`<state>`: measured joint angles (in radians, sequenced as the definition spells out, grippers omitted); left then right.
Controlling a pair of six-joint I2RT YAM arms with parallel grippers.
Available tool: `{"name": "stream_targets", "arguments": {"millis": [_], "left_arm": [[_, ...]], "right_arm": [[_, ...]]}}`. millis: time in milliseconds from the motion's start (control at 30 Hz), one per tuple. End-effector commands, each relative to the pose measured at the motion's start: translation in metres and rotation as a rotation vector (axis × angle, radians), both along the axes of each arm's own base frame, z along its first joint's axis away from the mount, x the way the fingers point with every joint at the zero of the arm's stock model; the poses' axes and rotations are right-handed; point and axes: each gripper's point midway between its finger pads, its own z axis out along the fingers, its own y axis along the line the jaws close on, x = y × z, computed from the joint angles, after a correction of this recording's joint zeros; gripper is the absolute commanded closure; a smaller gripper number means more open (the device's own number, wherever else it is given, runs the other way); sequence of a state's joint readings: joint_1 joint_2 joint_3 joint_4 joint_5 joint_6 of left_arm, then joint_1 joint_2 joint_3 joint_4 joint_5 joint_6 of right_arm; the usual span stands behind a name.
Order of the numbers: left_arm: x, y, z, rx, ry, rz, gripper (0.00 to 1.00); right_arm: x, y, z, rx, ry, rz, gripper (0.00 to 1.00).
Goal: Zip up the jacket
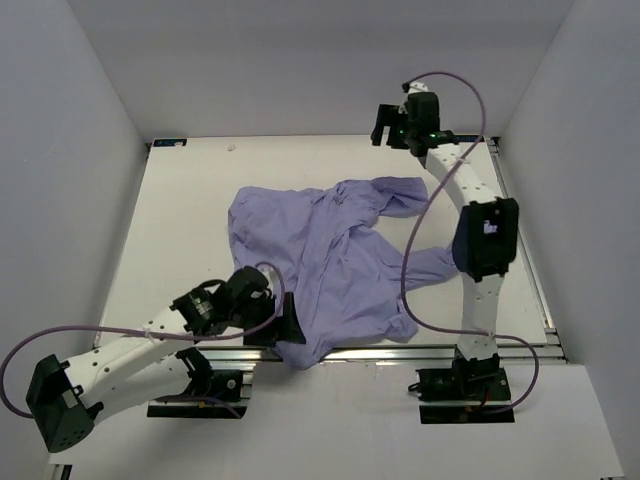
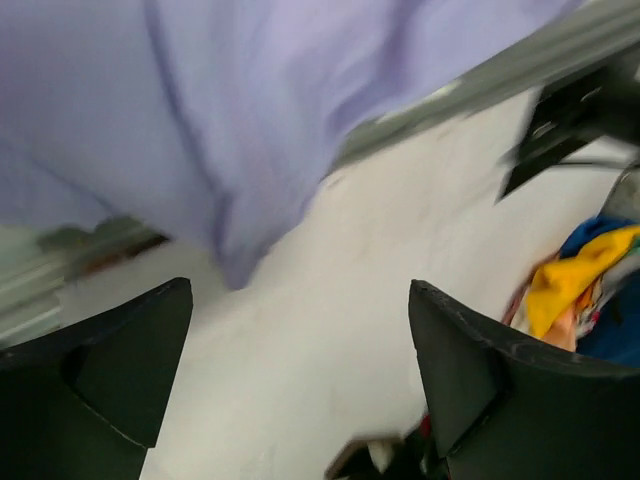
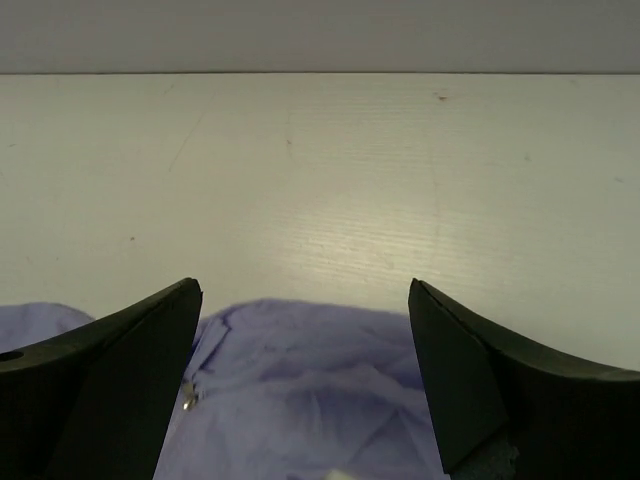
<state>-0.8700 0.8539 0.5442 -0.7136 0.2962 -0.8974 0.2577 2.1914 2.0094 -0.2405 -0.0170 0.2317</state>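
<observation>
Hovering at the near edge of the table (image 1: 190,210), the left gripper (image 1: 288,328) gapes wide and empty beside the overhanging hem of the jacket (image 1: 330,260), which lies crumpled mid-table. Farther back, the right gripper (image 1: 385,125) hangs wide open, empty, near the far edge.

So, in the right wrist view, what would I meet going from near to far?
right gripper → jacket → bare table → back wall
</observation>
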Motion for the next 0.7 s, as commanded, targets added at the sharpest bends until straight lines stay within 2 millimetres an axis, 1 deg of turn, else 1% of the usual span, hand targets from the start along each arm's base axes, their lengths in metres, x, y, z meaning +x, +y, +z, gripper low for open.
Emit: {"name": "stream_targets", "arguments": {"millis": [0,33,67,100,133,167,200,233,267,300,333,367,400,433,467,500,533,567,600,633,667], "left_arm": [[0.034,0.016,0.027,0.122,-0.169,0.068,0.02],[0.045,0.015,0.044,0.121,-0.213,0.100,0.02],[0.059,0.027,0.047,0.189,-0.261,0.164,0.02],[0.067,0.033,0.053,0.227,-0.287,0.207,0.02],[0.077,0.040,0.056,0.278,-0.310,0.253,0.02],[0.097,0.056,0.075,0.342,-0.391,0.340,0.02],[0.108,0.065,0.085,0.380,-0.421,0.400,0.02],[0.120,0.072,0.094,0.414,-0.445,0.454,0.02],[0.142,0.081,0.121,0.396,-0.499,0.543,0.02],[0.153,0.082,0.131,0.377,-0.518,0.568,0.02],[0.177,0.091,0.144,0.355,-0.567,0.599,0.02],[0.184,0.089,0.152,0.316,-0.562,0.599,0.02],[0.192,0.091,0.155,0.314,-0.558,0.609,0.02],[0.201,0.102,0.148,0.365,-0.520,0.619,0.02],[0.208,0.103,0.159,0.355,-0.519,0.629,0.02],[0.211,0.105,0.160,0.366,-0.508,0.632,0.02],[0.215,0.109,0.156,0.387,-0.491,0.628,0.02],[0.218,0.109,0.160,0.377,-0.496,0.633,0.02],[0.217,0.108,0.159,0.364,-0.487,0.627,0.02],[0.223,0.108,0.164,0.348,-0.513,0.634,0.02],[0.222,0.109,0.168,0.332,-0.526,0.640,0.02]], "right_arm": [[-0.047,-0.011,0.085,-0.009,-0.114,-0.030,0.11],[-0.074,-0.024,0.089,-0.007,-0.096,-0.060,0.11],[-0.090,-0.034,0.091,-0.007,-0.090,-0.087,0.11],[-0.104,-0.041,0.088,-0.005,-0.074,-0.100,0.11],[-0.137,-0.053,0.083,0.000,-0.046,-0.116,0.11],[-0.152,-0.063,0.081,0.019,-0.027,-0.145,0.11],[-0.167,-0.069,0.078,0.024,-0.010,-0.164,0.11],[-0.194,-0.081,0.088,0.034,-0.013,-0.195,0.10],[-0.211,-0.090,0.066,0.038,0.042,-0.245,0.11],[-0.232,-0.095,0.080,0.064,0.013,-0.254,0.11],[-0.249,-0.097,0.062,0.059,0.060,-0.248,0.11],[-0.261,-0.093,0.062,0.078,0.056,-0.213,0.11],[-0.277,-0.094,0.077,0.106,0.008,-0.198,0.11],[-0.288,-0.092,0.076,0.115,0.008,-0.180,0.10],[-0.298,-0.094,0.067,0.111,0.015,-0.173,0.11],[-0.311,-0.097,0.078,0.120,-0.031,-0.164,0.11],[-0.316,-0.100,0.077,0.113,-0.040,-0.169,0.10],[-0.322,-0.103,0.070,0.102,-0.036,-0.172,0.11],[-0.328,-0.105,0.075,0.110,-0.059,-0.175,0.11],[-0.331,-0.107,0.075,0.108,-0.057,-0.182,0.11],[-0.333,-0.106,0.076,0.108,-0.055,-0.174,0.10]]}}
